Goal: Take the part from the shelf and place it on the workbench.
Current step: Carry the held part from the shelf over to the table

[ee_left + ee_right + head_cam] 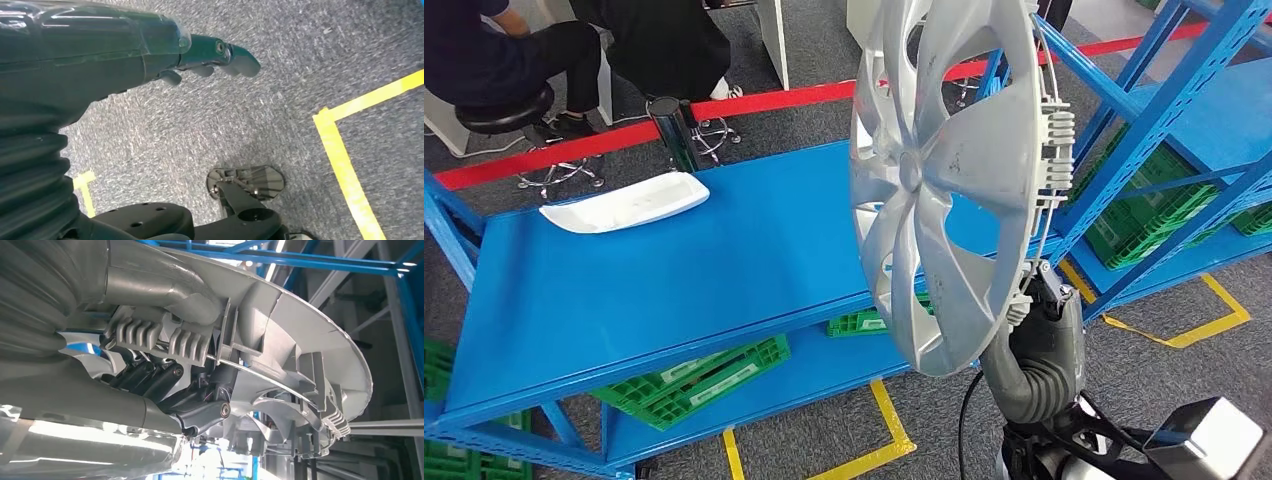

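Head view: the right hand (1046,300) grips the silver plastic wheel cover (944,170) upright by its rim, above the blue shelf board (654,280); the left hand (215,57) hangs empty, fingers fairly straight.

My head camera looks forward and down over the blue metal shelf (674,270). My left wrist camera faces the grey carpeted floor (280,110). My right wrist camera sits close behind the silver plastic wheel cover (300,340), shared with the head view.

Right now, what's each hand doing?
Left hand: holds nothing, fingers fairly straight, hanging over the floor.
Right hand: holding the silver hubcap upright by its rim.
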Robot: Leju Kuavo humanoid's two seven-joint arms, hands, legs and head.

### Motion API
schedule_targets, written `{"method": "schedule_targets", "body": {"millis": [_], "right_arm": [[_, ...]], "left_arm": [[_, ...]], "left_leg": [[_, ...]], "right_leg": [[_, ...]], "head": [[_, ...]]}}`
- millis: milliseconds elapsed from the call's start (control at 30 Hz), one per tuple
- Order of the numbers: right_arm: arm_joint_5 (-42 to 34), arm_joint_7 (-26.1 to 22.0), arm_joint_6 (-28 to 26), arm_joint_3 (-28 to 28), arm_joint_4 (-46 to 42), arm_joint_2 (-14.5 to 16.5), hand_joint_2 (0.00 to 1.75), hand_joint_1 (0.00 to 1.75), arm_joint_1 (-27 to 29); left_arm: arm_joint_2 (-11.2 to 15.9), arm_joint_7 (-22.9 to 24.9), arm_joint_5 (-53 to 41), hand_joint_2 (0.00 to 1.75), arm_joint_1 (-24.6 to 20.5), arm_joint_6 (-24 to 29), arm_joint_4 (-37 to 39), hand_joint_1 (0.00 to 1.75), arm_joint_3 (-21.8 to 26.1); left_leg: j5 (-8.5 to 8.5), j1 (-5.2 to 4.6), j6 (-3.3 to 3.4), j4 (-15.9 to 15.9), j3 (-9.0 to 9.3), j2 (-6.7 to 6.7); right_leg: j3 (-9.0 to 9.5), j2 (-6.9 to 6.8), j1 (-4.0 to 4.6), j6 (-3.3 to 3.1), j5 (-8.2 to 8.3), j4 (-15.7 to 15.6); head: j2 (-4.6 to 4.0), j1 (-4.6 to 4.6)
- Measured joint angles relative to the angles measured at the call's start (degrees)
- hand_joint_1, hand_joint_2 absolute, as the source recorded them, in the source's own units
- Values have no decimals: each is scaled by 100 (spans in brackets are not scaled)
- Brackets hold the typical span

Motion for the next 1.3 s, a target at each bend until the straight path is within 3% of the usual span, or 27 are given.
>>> {"method": "schedule_targets", "body": {"millis": [67, 133, 167, 200, 233, 333, 400, 467, 500, 567, 633, 667, 700, 733, 767, 833, 900, 1000, 1067, 1133, 1167, 1200, 1233, 1300], "right_arm": [[118, 58, -40, 5, 3, 26, 175, 175, -1], [161, 95, -75, 14, 9, 48, 175, 175, 2], [168, 107, -86, 21, 16, 56, 175, 175, 5], [171, 119, -92, 28, 25, 63, 175, 175, 7], [171, 127, -95, 36, 32, 70, 175, 175, 9], [171, 137, -98, 42, 41, 77, 175, 175, 7], [172, 139, -99, 42, 41, 81, 175, 175, 7], [173, 139, -99, 42, 40, 90, 175, 175, 5], [173, 140, -99, 42, 41, 98, 175, 175, 3], [173, 141, -100, 41, 43, 122, 175, 175, 4], [173, 144, -101, 41, 47, 148, 175, 175, 7], [173, 146, -101, 41, 49, 156, 175, 175, 9], [173, 149, -101, 41, 51, 162, 175, 175, 10], [173, 151, -101, 41, 53, 166, 175, 175, 10], [173, 152, -100, 41, 54, 172, 175, 175, 10], [173, 154, -99, 42, 54, 181, 175, 175, 6], [174, 158, -98, 42, 53, 185, 175, 175, 2], [173, 162, -97, 42, 56, 184, 175, 175, -3], [161, 156, -97, 40, 55, 186, 175, 175, -9], [114, 134, -93, 32, 56, 189, 175, 175, -7], [73, 117, -85, 23, 56, 187, 175, 175, 3], [25, 94, -71, 9, 56, 183, 175, 175, 21], [-22, 69, -51, -9, 54, 175, 175, 175, 45], [-93, 25, -19, -55, 41, 159, 175, 175, 87]], "left_arm": [[-11, 3, -2, 175, -7, -45, -1, 0, 3], [-38, 4, -9, 175, -2, -71, -2, 0, 3], [-50, 4, -15, 175, 0, -80, -2, 0, 3], [-58, 4, -21, 175, 1, -89, -2, 0, 3], [-64, 4, -26, 175, 1, -95, -2, 0, 3], [-96, 4, -32, 175, 1, -103, -4, 0, 3], [-123, 3, -35, 175, 0, -107, -6, 0, 3], [-134, 4, -36, 175, 3, -112, -5, 0, 3], [-137, 4, -37, 175, 6, -114, -5, 0, 3], [-138, 4, -37, 175, 7, -115, -4, 0, 3], [-137, 3, -42, 175, 9, -115, -2, 0, 3], [-137, 0, -50, 175, 11, -115, -1, 0, 3], [-135, -7, -60, 175, 12, -116, 0, 0, 3], [-134, -16, -71, 175, 13, -117, 1, 0, 3], [-132, -32, -79, 175, 11, -117, 2, 0, 3], [-131, -71, -87, 175, -2, -116, 1, 0, 3], [-131, -103, -97, 175, -12, -116, -1, 0, 3], [-121, -118, -127, 175, -15, -117, 7, 0, 3], [-118, -121, -157, 175, -23, -116, 9, 0, 3], [-122, -121, -191, 175, -21, -115, 9, 0, 3], [-126, -119, -210, 175, -18, -115, 9, 0, 3], [-132, -115, -228, 175, -16, -115, 9, 0, 3], [-139, -110, -243, 175, -15, -114, 9, 0, 3], [-160, -101, -261, 175, -15, -108, 9, 0, 3]], "left_leg": [[92, -6, 94, -8, -91, 9], [172, -42, 139, -3, -191, 13], [209, -65, 150, -1, -240, 14], [245, -92, 158, 0, -287, 15], [279, -118, 161, 0, -328, 15], [368, -175, 143, 2, -408, 19], [432, -162, 84, 1, -449, 33], [469, -135, 18, 5, -476, 44], [411, -131, -13, 42, -499, 44], [50, -116, -74, 386, -623, 30], [-418, -73, -146, 1037, -822, 16], [-532, -49, -181, 1297, -877, 14], [-529, -24, -216, 1408, -856, 16], [-419, -1, -248, 1322, -741, 20], [-256, 25, -281, 1057, -533, 25], [-101, 54, -315, 376, -85, 25], [-126, 41, -266, 57, 79, 12], [-51, 17, -79, 51, 3, 6], [45, 14, 46, 40, -86, 10], [143, -14, 111, 46, -206, 10], [191, -31, 123, 49, -269, 10], [237, -50, 129, 52, -328, 9], [281, -69, 131, 54, -385, 7], [361, -102, 128, 57, -472, 1]], "right_leg": [[-159, 1, -8, 29, -432, 446], [-337, 3, -2, 32, -899, 1170], [-361, 3, 3, 22, -1000, 1414], [-293, 3, 14, -4, -985, 1462], [-129, 6, 34, -47, -879, 1293], [627, 20, 137, -262, -540, 126], [827, 29, 194, -338, -497, -258], [818, 26, 203, -355, -410, -334], [809, 12, 191, -371, -356, -378], [754, -21, 155, -395, -244, -451], [638, -35, 150, -400, -170, -433], [570, -40, 146, -388, -137, -411], [493, -45, 137, -369, -105, -380], [415, -47, 122, -346, -78, -337], [334, -48, 104, -323, -59, -280], [188, -46, 83, -261, -39, -146], [104, -43, 85, -180, -8, -54], [54, -36, 60, -74, -3, 0], [-58, -27, 43, -27, -354, 320], [-221, -18, 43, -2, -884, 999], [-266, -15, 44, -1, -1049, 1309], [-244, -12, 46, -11, -1095, 1474], [-134, -10, 51, -35, -1031, 1441], [343, 1, 84, -135, -735, 788]], "head": [[0, 56], [0, 128], [0, 152], [0, 172], [0, 184], [0, 175], [0, 159], [0, 181], [0, 188], [0, 141], [0, 64], [0, 41], [0, 27], [0, 20], [0, 13], [0, -15], [0, -15], [0, 28], [0, 70], [0, 129], [0, 153], [0, 172], [0, 190], [0, 210]]}}
